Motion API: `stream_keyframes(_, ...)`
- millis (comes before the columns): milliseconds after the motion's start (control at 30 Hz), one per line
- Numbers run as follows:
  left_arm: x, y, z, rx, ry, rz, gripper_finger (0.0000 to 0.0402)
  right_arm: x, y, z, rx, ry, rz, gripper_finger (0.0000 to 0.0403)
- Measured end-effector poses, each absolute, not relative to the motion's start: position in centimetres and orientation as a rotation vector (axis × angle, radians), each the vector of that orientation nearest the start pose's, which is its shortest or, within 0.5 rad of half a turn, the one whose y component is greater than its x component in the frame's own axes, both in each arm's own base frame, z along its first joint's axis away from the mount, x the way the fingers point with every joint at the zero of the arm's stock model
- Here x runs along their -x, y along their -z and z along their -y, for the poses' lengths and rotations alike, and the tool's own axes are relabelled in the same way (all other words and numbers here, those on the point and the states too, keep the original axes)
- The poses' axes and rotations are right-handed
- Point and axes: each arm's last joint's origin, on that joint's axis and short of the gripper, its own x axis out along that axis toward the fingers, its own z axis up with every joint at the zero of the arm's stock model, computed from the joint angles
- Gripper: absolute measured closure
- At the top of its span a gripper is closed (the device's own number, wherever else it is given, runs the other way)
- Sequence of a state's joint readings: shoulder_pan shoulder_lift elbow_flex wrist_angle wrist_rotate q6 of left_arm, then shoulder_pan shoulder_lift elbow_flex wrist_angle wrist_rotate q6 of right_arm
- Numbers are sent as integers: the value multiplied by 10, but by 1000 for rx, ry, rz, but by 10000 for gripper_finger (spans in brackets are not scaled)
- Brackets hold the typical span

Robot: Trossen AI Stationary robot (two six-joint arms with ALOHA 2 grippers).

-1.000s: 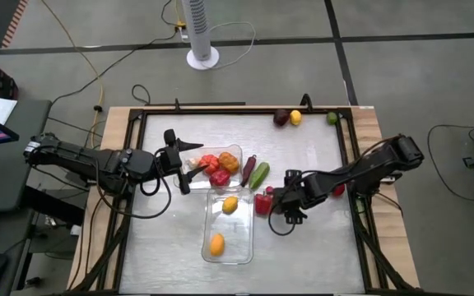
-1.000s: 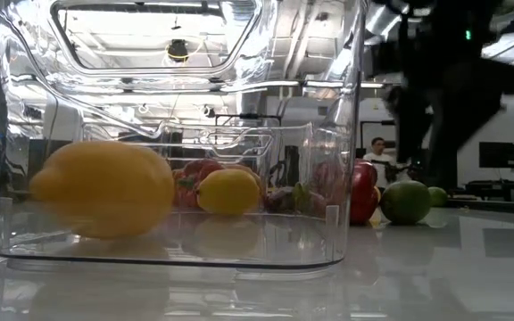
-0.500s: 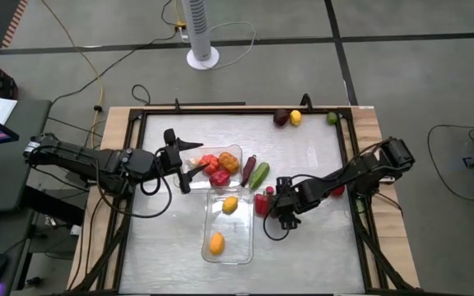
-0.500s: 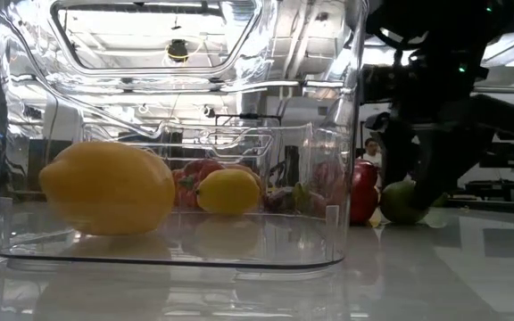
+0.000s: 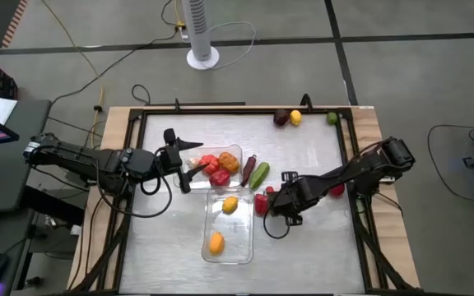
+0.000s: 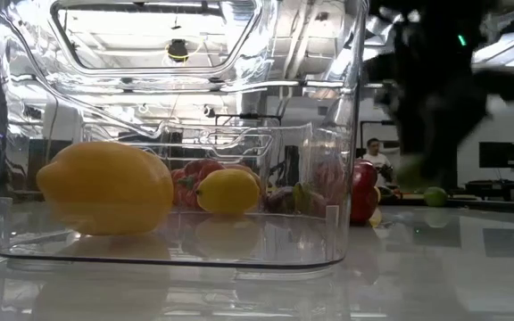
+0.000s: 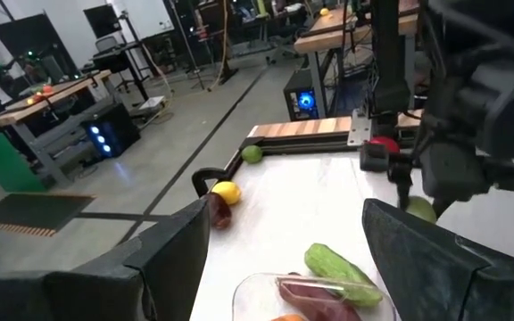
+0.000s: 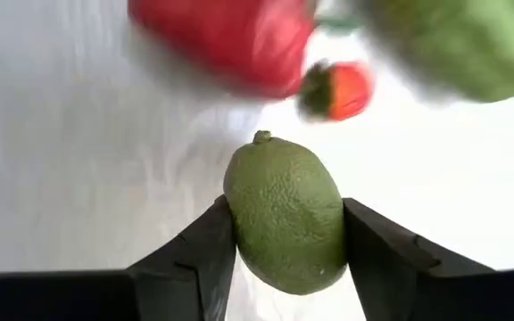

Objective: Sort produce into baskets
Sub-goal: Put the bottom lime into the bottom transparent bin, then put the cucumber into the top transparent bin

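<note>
Green and pebbly, a lime [image 8: 285, 225] is sitting clamped between the two dark fingers [image 8: 193, 258] of the right gripper [image 5: 276, 200], each finger pressing on one side of the fruit. From above, that gripper is hanging near the middle of the white table [image 5: 303, 238], just beside the right edge of the near basket [image 5: 243, 248], with a red pepper [image 5: 262, 204] and a small strawberry [image 8: 336, 91] close by. The right wrist view is also showing a green cucumber [image 5: 258, 174] past the strawberry.

Two clear baskets are sitting end to end at the table's centre. The far basket [image 5: 235, 150] is holding red and orange pieces [image 5: 219, 167]. The near one is holding a lemon [image 5: 230, 205] and a larger yellow-orange fruit [image 5: 216, 243]. A dark maroon piece [image 5: 248, 170] is lying between the far basket and the cucumber.

The left gripper [image 5: 181, 159] is hovering at the left edge of the far basket, its fingers spread wide apart and holding nothing.

Along the far edge of the table, well apart from the baskets, a maroon piece [image 5: 281, 117], a small yellow fruit [image 5: 295, 117] and a small green fruit [image 5: 332, 117] are lying. A red piece [image 5: 338, 191] is peeking out beside the right arm.
</note>
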State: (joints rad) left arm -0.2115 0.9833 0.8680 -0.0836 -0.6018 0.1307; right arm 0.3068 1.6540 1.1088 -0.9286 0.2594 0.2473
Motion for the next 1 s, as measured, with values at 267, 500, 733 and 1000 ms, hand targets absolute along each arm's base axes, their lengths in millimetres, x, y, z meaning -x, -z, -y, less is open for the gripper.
stream_keyframes(267, -213, -338, 29, -203, -378, -198, 121, -314, -254, -103, 247, -6, -1118, 185)
stream_keyframes(500, -213, -337, 29, -204, -377, -199, 121, -342, -272, -112, 343, -143, -774, 170)
stream_keyframes(733, -213, -337, 29, -206, -377, -205, 121, -354, -258, -102, 357, -152, -805, 96)
stream_keyframes(1000, -213, -337, 29, -205, -382, -205, 121, -340, -261, -98, 387, -49, -972, 12)
